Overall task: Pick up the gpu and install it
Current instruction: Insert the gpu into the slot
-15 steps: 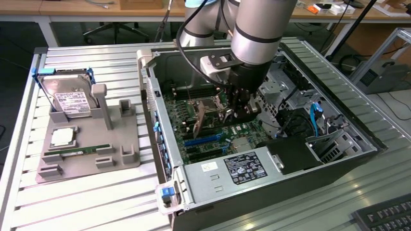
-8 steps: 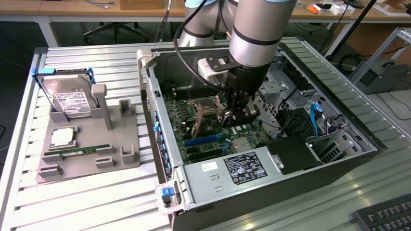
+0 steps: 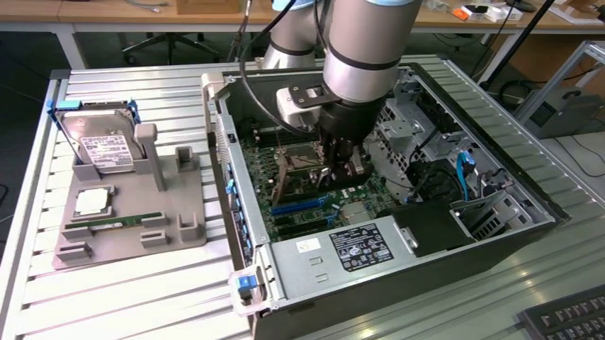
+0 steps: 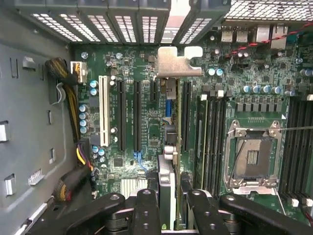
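Observation:
The gpu hangs edge-on inside the open computer case, its silvery end bracket toward the case's slotted rear wall. My gripper is shut on the card's near end, one black finger on each side. The card sits just above the green motherboard, in line with the expansion slots; I cannot tell whether its edge touches a slot. In the exterior view the gripper reaches down into the middle of the case, with the gpu as a thin dark plate beside it.
A grey parts holder on the exterior view's left carries a hard drive, a RAM stick and a processor chip. Inside the case are the power supply, drive cages and the empty CPU socket. A keyboard lies at the corner.

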Robot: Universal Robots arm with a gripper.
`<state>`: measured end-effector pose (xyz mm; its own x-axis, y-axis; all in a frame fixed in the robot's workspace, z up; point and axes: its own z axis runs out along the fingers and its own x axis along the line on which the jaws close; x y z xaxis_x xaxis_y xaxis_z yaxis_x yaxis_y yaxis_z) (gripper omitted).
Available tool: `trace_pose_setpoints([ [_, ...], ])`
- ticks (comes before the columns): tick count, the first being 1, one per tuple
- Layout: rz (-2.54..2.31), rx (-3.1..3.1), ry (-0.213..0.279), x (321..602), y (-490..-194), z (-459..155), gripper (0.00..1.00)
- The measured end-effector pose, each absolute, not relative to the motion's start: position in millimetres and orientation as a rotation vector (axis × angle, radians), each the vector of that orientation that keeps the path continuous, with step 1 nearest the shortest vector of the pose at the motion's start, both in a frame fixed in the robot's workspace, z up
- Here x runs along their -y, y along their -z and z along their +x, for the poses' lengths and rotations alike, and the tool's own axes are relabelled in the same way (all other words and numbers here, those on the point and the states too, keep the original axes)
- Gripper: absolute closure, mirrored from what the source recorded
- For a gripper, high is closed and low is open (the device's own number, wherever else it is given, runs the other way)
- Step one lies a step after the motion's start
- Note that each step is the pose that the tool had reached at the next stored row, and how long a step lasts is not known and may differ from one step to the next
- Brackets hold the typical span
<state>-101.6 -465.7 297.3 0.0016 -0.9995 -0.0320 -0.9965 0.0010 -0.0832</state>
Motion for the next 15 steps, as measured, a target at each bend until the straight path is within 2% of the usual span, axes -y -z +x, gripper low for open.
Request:
trace_pose_setpoints([
  [5, -2.154, -2.175, 0.059, 463.8, -293.0, -123.0, 0.73],
  [11, -2.150, -2.195, 0.079, 458.4, -259.9, -144.2, 0.73],
  [15, -2.151, -2.195, 0.079, 458.5, -258.6, -147.0, 0.73],
])
